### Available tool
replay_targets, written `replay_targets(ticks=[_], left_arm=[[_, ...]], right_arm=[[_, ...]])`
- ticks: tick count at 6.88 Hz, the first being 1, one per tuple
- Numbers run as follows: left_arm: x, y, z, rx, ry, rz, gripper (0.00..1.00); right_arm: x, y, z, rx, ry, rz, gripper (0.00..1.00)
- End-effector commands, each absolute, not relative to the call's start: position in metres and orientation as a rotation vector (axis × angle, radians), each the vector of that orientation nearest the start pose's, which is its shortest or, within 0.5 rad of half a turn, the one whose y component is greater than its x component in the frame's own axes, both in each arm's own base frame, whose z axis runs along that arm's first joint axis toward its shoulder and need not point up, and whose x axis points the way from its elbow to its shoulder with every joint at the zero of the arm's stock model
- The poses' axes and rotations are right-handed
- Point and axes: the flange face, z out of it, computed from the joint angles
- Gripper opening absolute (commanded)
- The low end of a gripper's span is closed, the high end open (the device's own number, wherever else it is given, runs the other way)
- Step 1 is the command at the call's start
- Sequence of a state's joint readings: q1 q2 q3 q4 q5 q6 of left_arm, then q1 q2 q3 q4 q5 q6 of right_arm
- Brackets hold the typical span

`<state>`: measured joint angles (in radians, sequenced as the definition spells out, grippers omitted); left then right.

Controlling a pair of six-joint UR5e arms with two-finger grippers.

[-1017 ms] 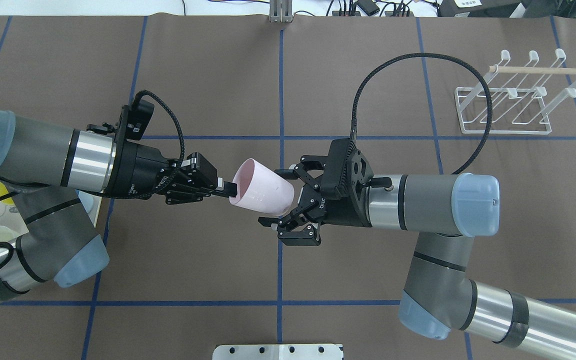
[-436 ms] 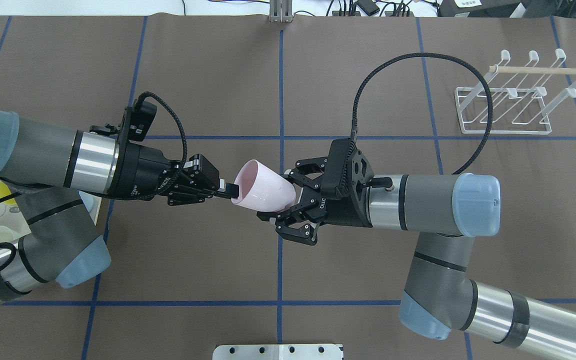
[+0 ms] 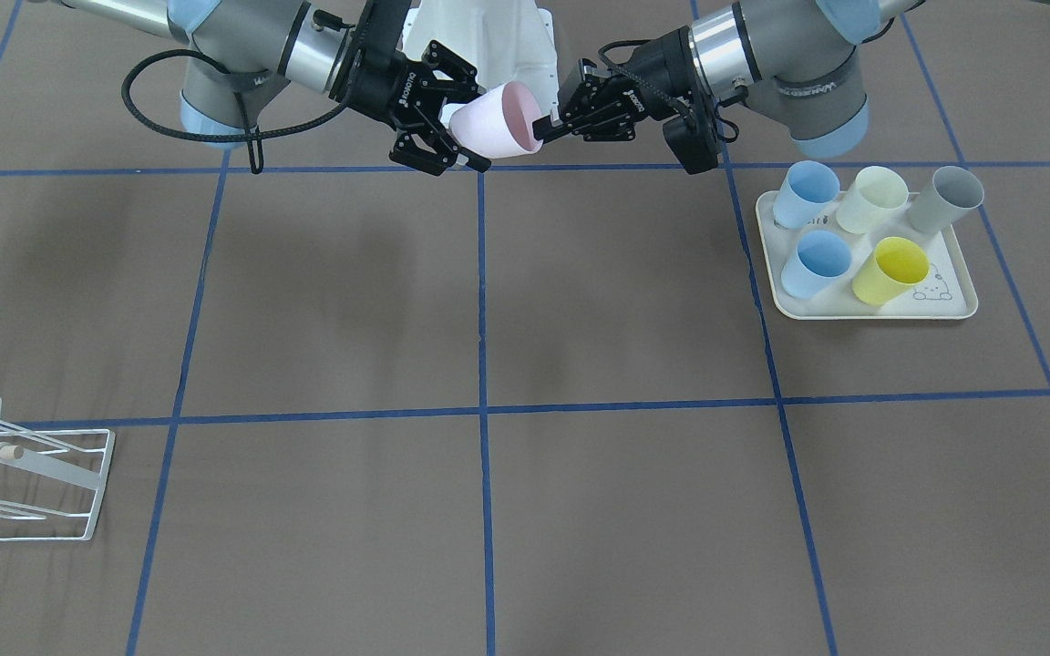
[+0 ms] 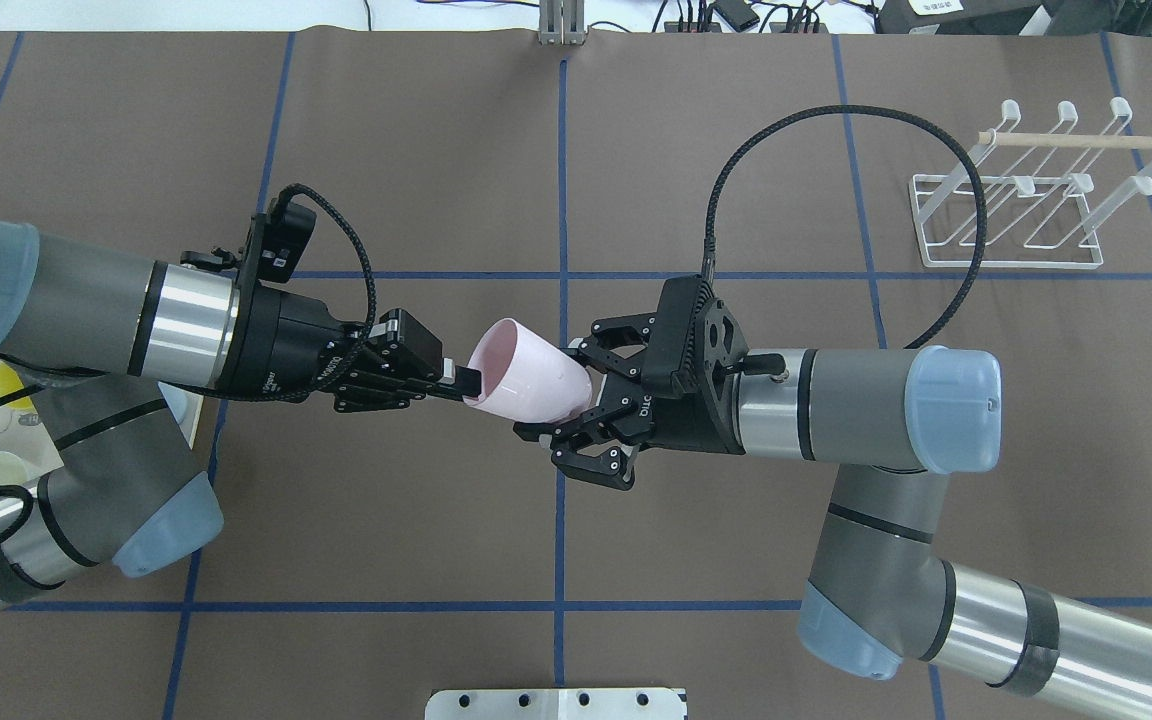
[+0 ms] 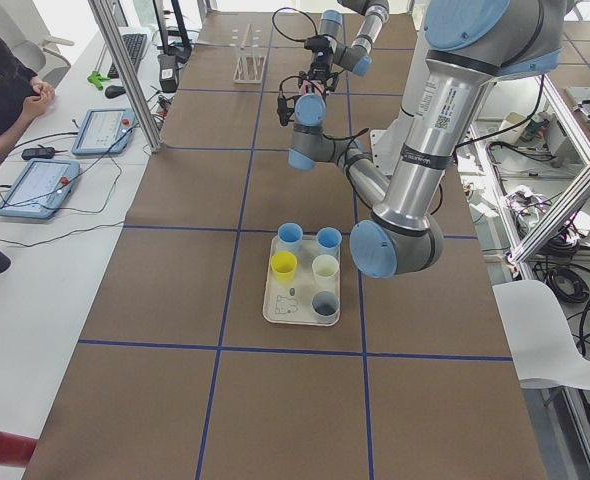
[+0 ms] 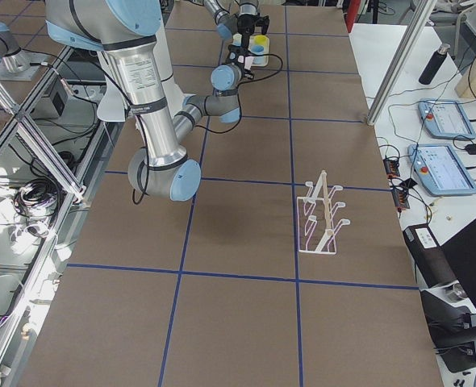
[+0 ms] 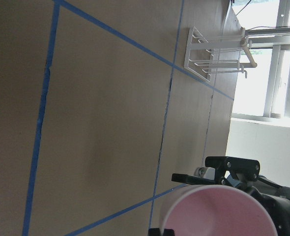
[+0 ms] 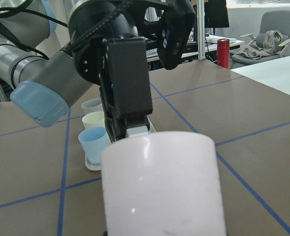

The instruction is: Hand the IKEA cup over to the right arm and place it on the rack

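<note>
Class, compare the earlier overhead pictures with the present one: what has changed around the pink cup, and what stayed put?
The right tool closed onto the base of the pink cup, which shifted slightly toward it. The left tool began to open at the rim; the rack stayed put.

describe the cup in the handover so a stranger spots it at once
Over the middle of the brown table, the left hand and right hand meet. Between them is a tilted pink cup, the only one off the tray.
</note>
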<state>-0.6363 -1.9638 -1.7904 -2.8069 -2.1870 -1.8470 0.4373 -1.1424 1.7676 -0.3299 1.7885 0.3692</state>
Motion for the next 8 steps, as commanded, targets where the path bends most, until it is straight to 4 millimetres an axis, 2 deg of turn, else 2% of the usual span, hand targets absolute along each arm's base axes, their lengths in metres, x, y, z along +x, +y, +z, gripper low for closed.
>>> replay_targets(ticks=[1,2,3,4,5,6,7,8], left_arm=[[0.383,-0.380,0.209,-0.095,1.795,-0.084,1.00],[0.377,-0.384,0.210,-0.087,1.790,-0.094,1.00],[0.363,-0.406,0.218,-0.069,1.749,-0.155,1.00],[0.361,-0.419,0.220,-0.085,1.671,-0.220,1.00],[0.361,-0.427,0.223,-0.041,1.610,-0.215,1.00],[0.351,-0.439,0.223,0.023,1.534,-0.202,1.00],[0.335,-0.453,0.223,0.085,1.412,-0.184,1.00],[0.310,-0.463,0.218,0.157,1.278,-0.136,1.00]], right_arm=[[-0.458,-0.338,0.197,1.295,-1.422,-0.725,0.52],[-0.457,-0.340,0.197,1.300,-1.413,-0.725,0.52],[-0.454,-0.346,0.200,1.296,-1.392,-0.722,0.48],[-0.448,-0.357,0.206,1.294,-1.363,-0.712,0.47],[-0.432,-0.384,0.207,1.274,-1.283,-0.693,0.45],[-0.425,-0.403,0.210,1.277,-1.192,-0.717,0.43],[-0.415,-0.423,0.216,1.293,-1.080,-0.757,0.40],[-0.398,-0.449,0.221,1.283,-0.957,-0.786,0.40]])
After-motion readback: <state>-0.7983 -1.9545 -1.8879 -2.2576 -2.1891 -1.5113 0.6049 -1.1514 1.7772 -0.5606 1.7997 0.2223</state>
